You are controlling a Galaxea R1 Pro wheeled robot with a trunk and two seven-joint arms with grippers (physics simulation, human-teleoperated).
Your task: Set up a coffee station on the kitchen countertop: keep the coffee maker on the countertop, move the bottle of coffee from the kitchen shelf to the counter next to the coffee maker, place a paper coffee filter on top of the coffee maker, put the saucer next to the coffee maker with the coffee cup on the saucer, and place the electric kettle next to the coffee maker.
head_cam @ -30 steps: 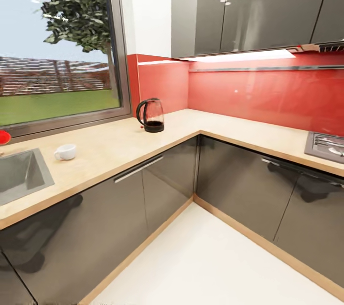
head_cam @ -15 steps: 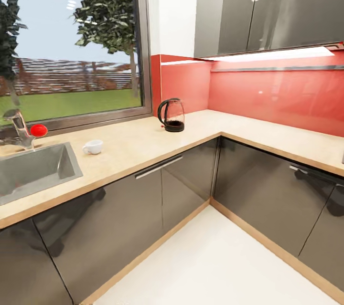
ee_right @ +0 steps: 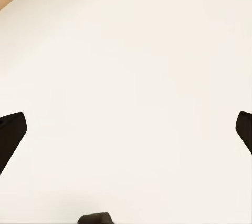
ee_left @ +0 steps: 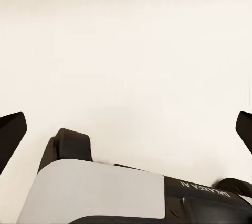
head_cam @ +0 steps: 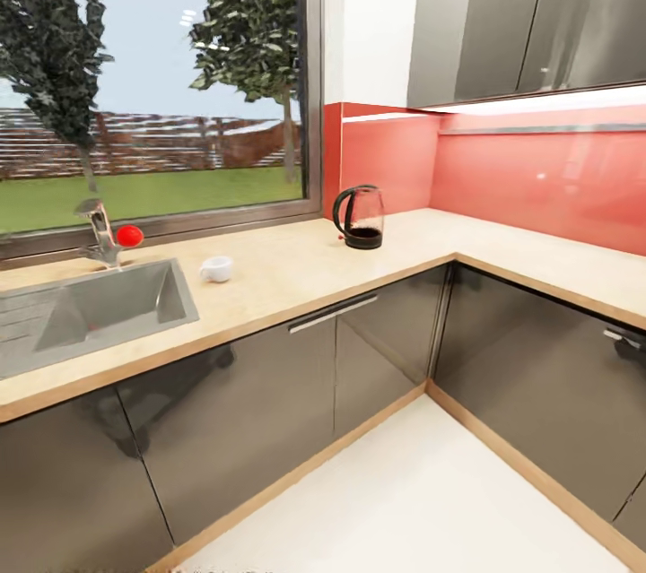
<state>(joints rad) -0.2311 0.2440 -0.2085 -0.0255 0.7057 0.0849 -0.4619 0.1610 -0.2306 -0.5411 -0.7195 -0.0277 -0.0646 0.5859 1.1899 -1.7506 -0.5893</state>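
Note:
The electric kettle (head_cam: pixel 360 217), clear glass with a black handle and base, stands on the kitchen countertop (head_cam: pixel 287 277) near the inner corner, just right of the window. The white coffee cup (head_cam: pixel 216 268) sits on the worktop between the kettle and the steel sink (head_cam: pixel 90 308). The coffee maker, bottle of coffee, kitchen shelf, paper coffee filter and saucer are out of view. My left gripper (ee_left: pixel 126 132) hangs open over pale floor, with nothing between its fingertips (ee_left: pixel 10 135). My right gripper (ee_right: pixel 126 132) is also open over the floor, its fingertips (ee_right: pixel 11 129) wide apart.
A faucet (head_cam: pixel 100 232) with a red knob (head_cam: pixel 129 236) stands behind the sink. Grey cabinet fronts (head_cam: pixel 269 394) run under the L-shaped worktop, with grey wall cabinets (head_cam: pixel 529 13) above the red backsplash. Pale floor (head_cam: pixel 404 492) lies open in front. My own base (ee_left: pixel 105 192) shows below the left gripper.
The camera has swung to the left: the whole scene has shifted right, bringing the sink and faucet into view and the hob out of it. Kettle and cup stay where they were.

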